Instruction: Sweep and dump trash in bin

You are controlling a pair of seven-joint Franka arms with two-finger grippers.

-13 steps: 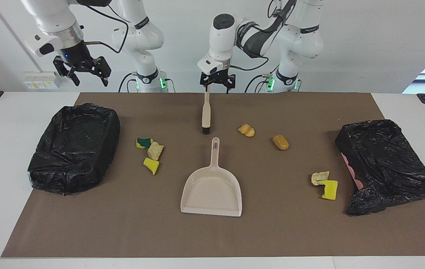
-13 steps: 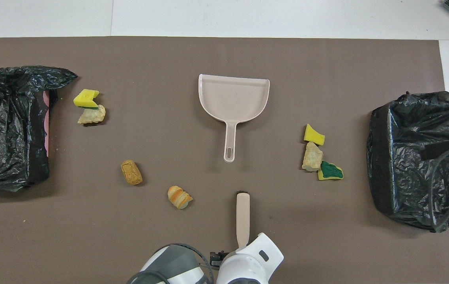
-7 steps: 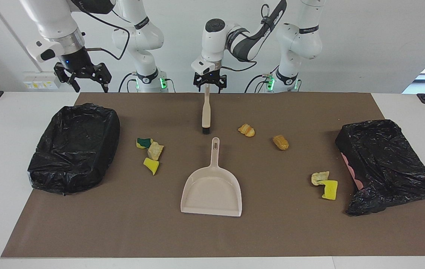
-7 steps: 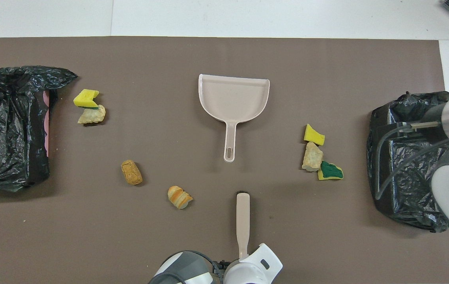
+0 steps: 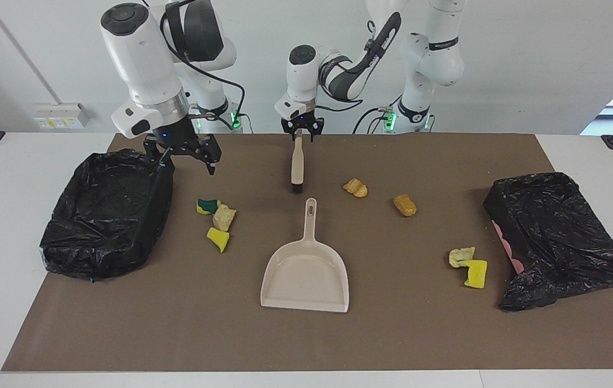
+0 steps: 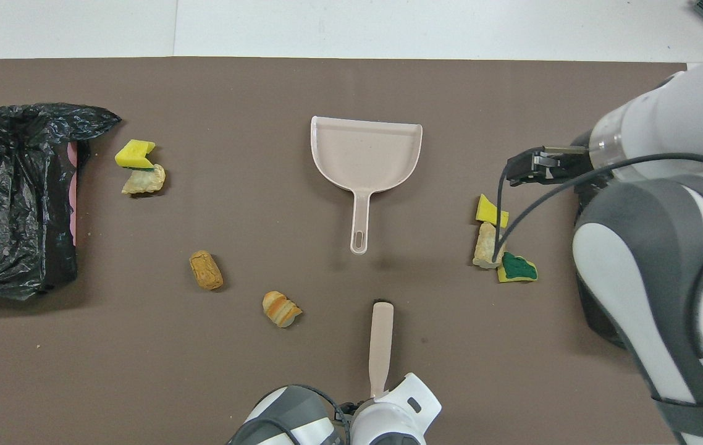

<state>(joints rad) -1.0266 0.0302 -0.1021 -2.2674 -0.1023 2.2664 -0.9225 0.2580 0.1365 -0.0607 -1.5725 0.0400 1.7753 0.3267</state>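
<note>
The beige brush [image 5: 297,164] lies on the brown mat with its bristle end pointing at the handle of the beige dustpan [image 5: 306,269]. My left gripper [image 5: 301,133] is closing on the tip of the brush handle [image 6: 379,371]. Trash lies scattered over the mat. A green sponge [image 5: 208,206], a pale chunk [image 5: 224,217] and a yellow sponge [image 5: 218,238] lie beside the bin [image 5: 104,213] at the right arm's end. Two bread lumps [image 5: 355,187] [image 5: 404,205] lie mid-mat. My right gripper [image 5: 188,161] hangs open over the mat at that bin's corner.
A second black-bagged bin [image 5: 554,237] sits at the left arm's end, pink showing at its side. A pale chunk [image 5: 461,256] and a yellow sponge [image 5: 476,273] lie beside it. The right arm covers much of its end of the table in the overhead view.
The right arm swung in from above the table's edge and lowered a little, still high over the mat beside the bin. The left gripper lowered slightly and its fingers began closing on the brush handle.
</note>
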